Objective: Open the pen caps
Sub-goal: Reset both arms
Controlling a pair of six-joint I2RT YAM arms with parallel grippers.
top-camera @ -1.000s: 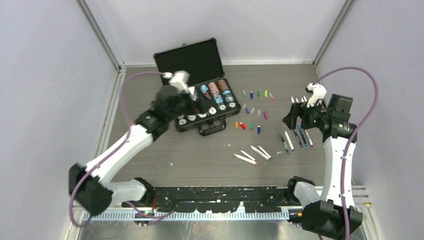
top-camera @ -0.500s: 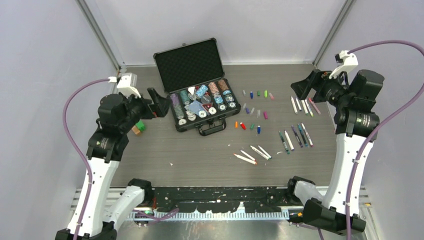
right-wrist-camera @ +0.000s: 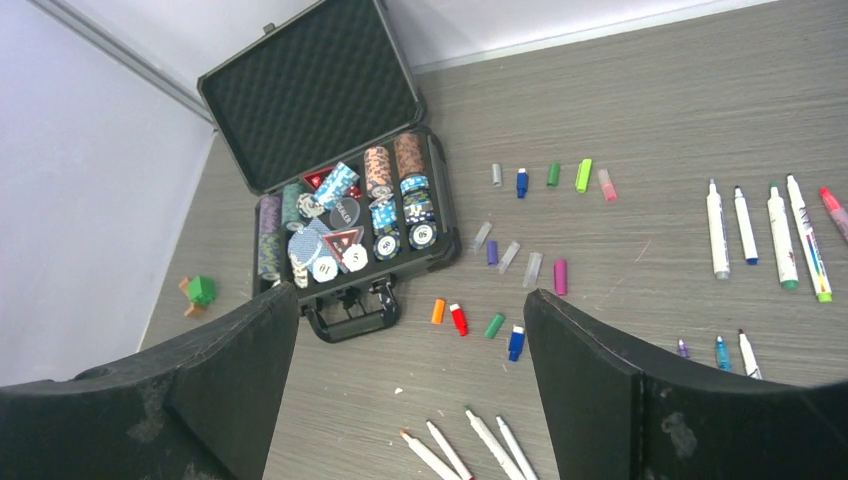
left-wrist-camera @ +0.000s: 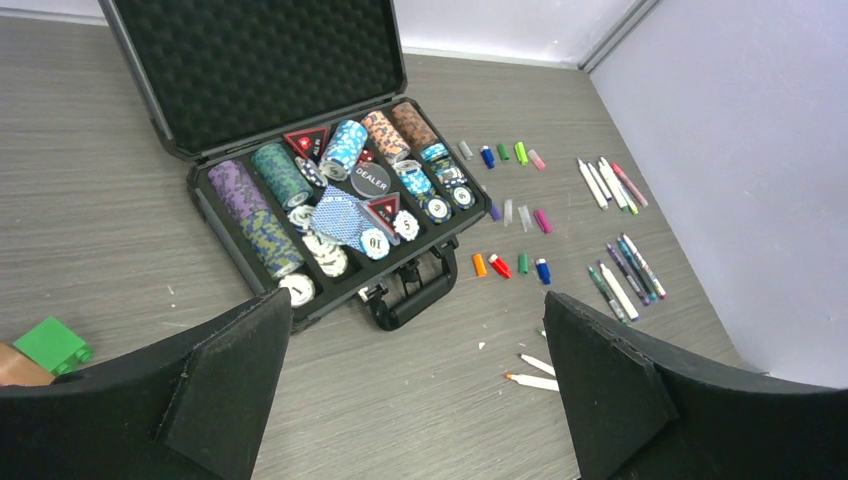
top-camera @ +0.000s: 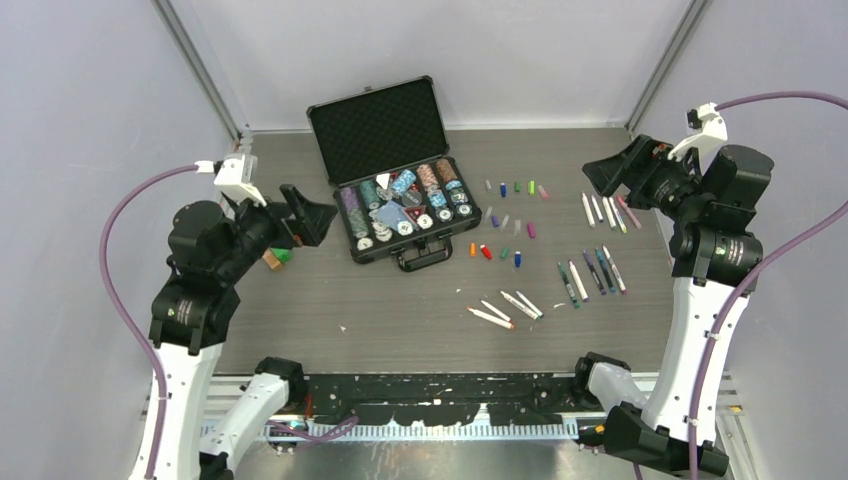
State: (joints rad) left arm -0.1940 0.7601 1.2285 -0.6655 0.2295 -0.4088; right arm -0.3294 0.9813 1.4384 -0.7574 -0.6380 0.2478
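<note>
Both claws are held raised and released, with nothing grasped: the left claw (top-camera: pixel 307 212) over the tabletop (top-camera: pixel 400 300) at left, the right claw (top-camera: pixel 610 172) at far right. The pen caps (top-camera: pixel 505 220) are laid loose between the open black case (top-camera: pixel 380 120) and the pens (top-camera: pixel 595 270); whether every pen is uncapped cannot be made out.

Right of the black case (top-camera: pixel 380 125) of striped chips (top-camera: pixel 410 195), I see pen caps (right-wrist-camera: pixel 560 277) blue, green, lime, pink, red, orange.

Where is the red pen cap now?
Top view: the red pen cap lies right of the black case, between an orange cap and a green cap.
</note>
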